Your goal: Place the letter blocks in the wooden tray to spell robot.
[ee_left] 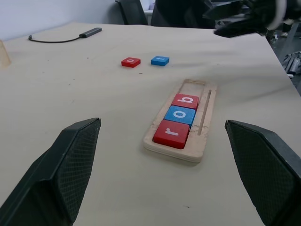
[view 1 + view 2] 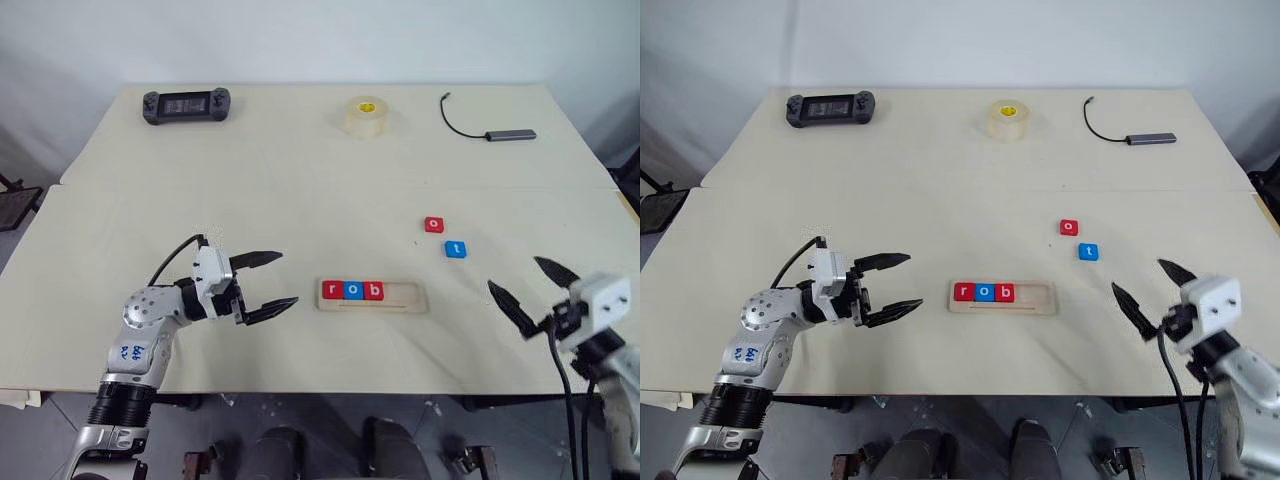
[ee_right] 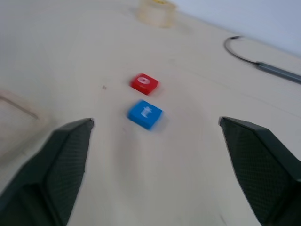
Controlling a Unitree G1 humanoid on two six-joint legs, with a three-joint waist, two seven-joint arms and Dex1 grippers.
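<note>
White letters r, o, b are read on red, blue, red tiles seated at the left end of the wooden tray [image 2: 373, 296]. A red "o" tile [image 2: 434, 224] and blue "t" tile [image 2: 456, 249] are seen beyond the tray's right end. The left gripper [image 2: 266, 283] and right gripper [image 2: 532, 288] are spread wide, empty.

A pale cream tabletop [image 2: 300, 190] fills most of the frame. Near its far edge at upper left lies a dark handheld controller with a screen [image 2: 186, 105]. At upper centre stands a roll of clear tape [image 2: 366, 116] with a yellow core. At upper right, a black cable runs to a slim grey hub [image 2: 511, 134].
</note>
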